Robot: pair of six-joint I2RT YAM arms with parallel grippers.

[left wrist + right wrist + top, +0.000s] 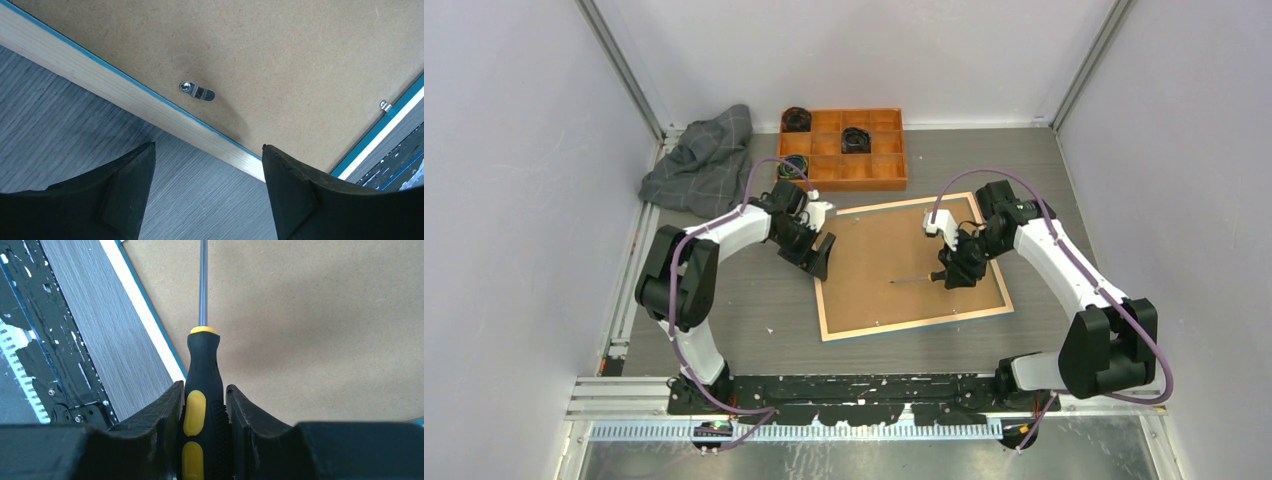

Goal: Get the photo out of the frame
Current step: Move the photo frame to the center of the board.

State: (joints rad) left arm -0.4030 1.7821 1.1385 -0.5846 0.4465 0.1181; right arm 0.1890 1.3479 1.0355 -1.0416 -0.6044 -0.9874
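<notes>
At the near edge, the arm bases are bolted to a black rail (864, 388). Just beyond it, the frame (125, 97) is laid face down on the grey wood-grain tabletop (754, 310), so that its light wooden rim and the brown backing board (884, 250) are turned up. The photo cannot be seen. It is judged to be shut in beneath that board, inside the frame.

The right pincer (203, 386) is closed on the black-and-yellow handle of a screwdriver (202, 360), whose shaft is pointed across the board toward its left side. Whether the tip touches the board cannot be told. The left pincer (207, 146) is held wide apart with nothing in it, above the frame's left rim. Just inside that rim a small metal turn clip (196, 91) is seen lying along the board. Whether it locks the board cannot be told.

The step in hand is judged to be the freeing of the backing board. For the next move, the blade would need to be brought to a clip or to the seam between board and rim and worked gently, while the frame is steadied by the free pincer.

Farther off, an orange compartment tray (884, 172) with dark round parts (856, 138) is set near the frame's far edge, and a crumpled grey cloth (704, 165) lies to its left. The tabletop is enclosed by pale walls.
</notes>
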